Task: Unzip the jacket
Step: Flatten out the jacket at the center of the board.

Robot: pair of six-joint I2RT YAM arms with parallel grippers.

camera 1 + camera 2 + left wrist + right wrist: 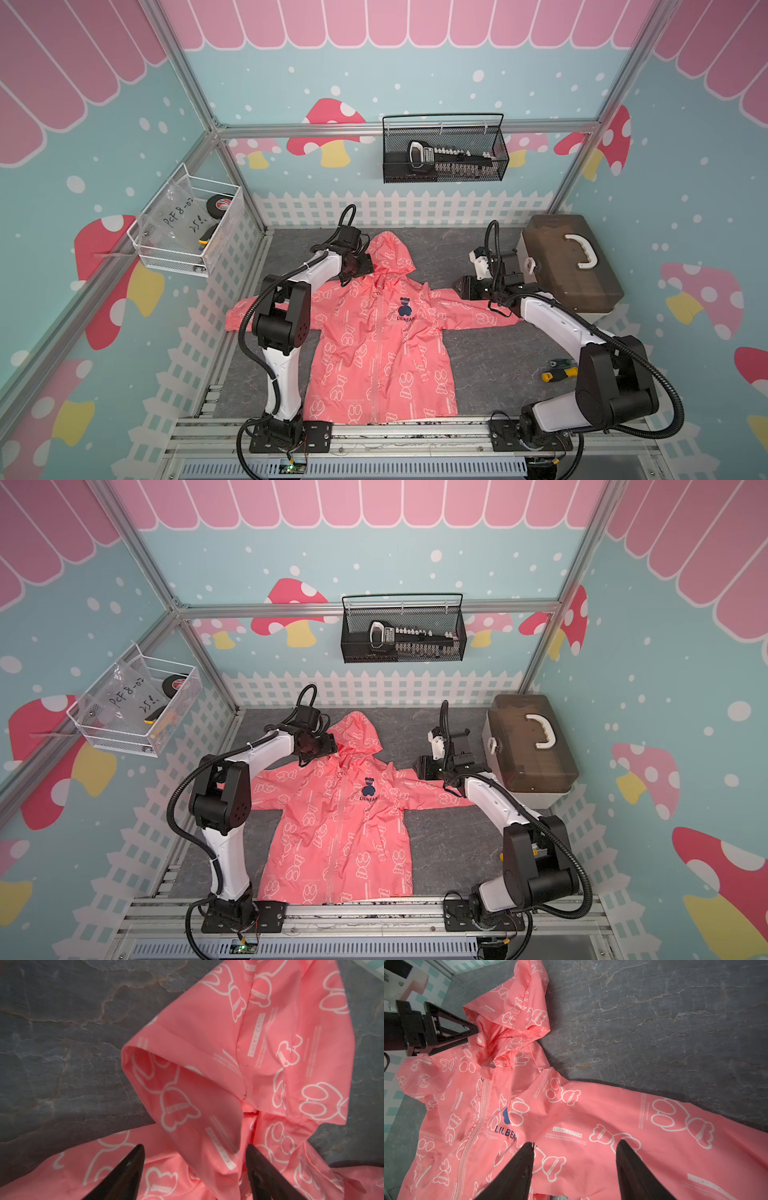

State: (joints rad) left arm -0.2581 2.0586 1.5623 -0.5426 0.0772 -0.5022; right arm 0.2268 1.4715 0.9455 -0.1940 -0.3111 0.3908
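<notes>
Now | jacket (pixel 374 345) flat, zipped, on mat (pixel 478 365) | thin, soft, slippery, likely bunches | left gripper (pixel 194 1146) fingers apart by hood; right gripper (pixel 575 1142) apart over shoulder | take ring pull (pixel 376 295), pin collar

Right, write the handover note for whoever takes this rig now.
Left gripper: open, empty, at the hood of the coral-pink thin jacket with white bear outlines.
Right gripper: open, empty, over the sleeve beside the chest logo.
Jacket: flat, front up, on grey stone-patterned mat.
Done: nothing; zipper closed, ring pull near collar.
Left: grip pull, draw it to the hem.
</notes>
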